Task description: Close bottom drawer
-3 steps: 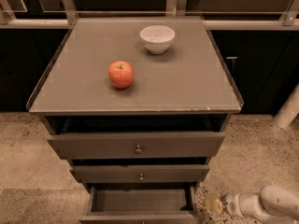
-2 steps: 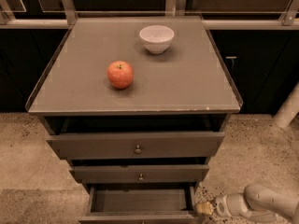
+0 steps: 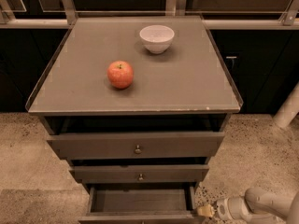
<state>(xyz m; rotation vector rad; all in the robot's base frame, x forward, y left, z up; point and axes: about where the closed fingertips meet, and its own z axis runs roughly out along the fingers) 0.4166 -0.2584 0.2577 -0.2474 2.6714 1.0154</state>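
The bottom drawer point(image 3: 140, 202) of the grey-brown cabinet stands pulled out at the lower edge of the view, its shallow box interior empty. Its front runs along the frame's bottom edge and its knob is out of view. My gripper point(image 3: 204, 212) is at the lower right, at the end of the white arm, right by the drawer's front right corner. The frame does not show whether it touches the drawer.
Above the open drawer are the middle drawer point(image 3: 139, 173) and the wider top drawer point(image 3: 136, 145), each with a small knob. On the cabinet top point(image 3: 187, 83) lie a red apple point(image 3: 120, 74) and a white bowl point(image 3: 156, 38). Speckled floor surrounds the cabinet; a white post point(image 3: 288, 107) stands at right.
My gripper and arm have moved down near the bottom drawer's front right corner. The drawer looks equally open.
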